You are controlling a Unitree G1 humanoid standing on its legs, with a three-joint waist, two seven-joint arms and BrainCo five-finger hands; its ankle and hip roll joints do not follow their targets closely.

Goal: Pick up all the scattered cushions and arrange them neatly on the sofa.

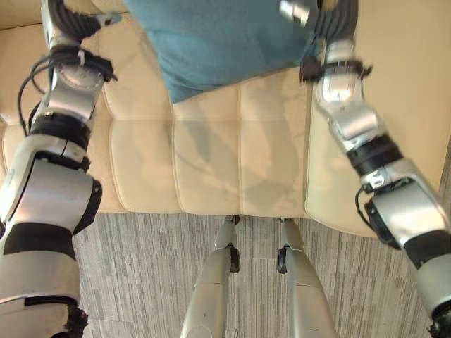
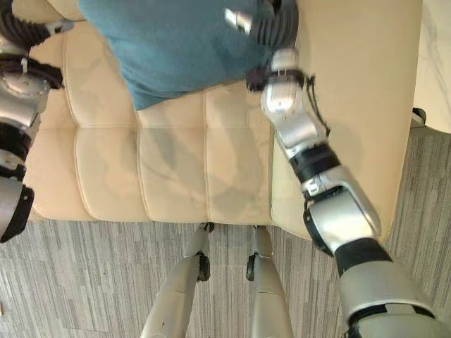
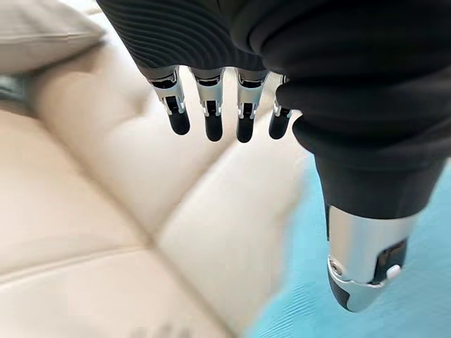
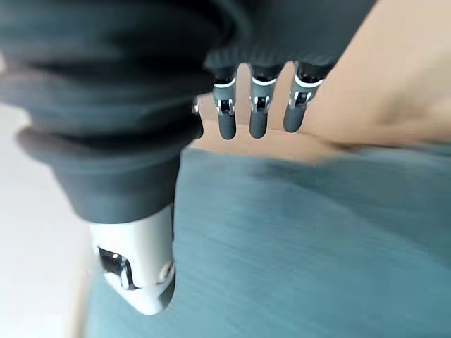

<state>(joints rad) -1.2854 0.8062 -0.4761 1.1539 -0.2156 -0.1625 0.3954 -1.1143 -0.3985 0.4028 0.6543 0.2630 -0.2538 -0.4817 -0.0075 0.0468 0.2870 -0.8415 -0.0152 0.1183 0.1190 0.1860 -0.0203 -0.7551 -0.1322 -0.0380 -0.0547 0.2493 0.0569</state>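
Observation:
A teal cushion [image 1: 211,35] lies at the back of the cream sofa seat [image 1: 211,155], one corner pointing toward the front. My left hand [image 1: 67,21] hovers just off the cushion's left side. In the left wrist view its fingers [image 3: 211,120] are straight over the sofa and its thumb [image 3: 363,267] is beside the teal cloth [image 3: 296,313]. My right hand [image 2: 275,21] is at the cushion's right edge. In the right wrist view its straight fingers [image 4: 257,116] and thumb [image 4: 141,274] are just over the teal cloth [image 4: 317,246], curled round nothing.
A pale cushion [image 3: 42,32] rests on the sofa beyond my left hand. The sofa's broad right section [image 2: 366,105] runs alongside my right arm. Grey striped carpet [image 1: 141,267] lies in front of the seat's edge.

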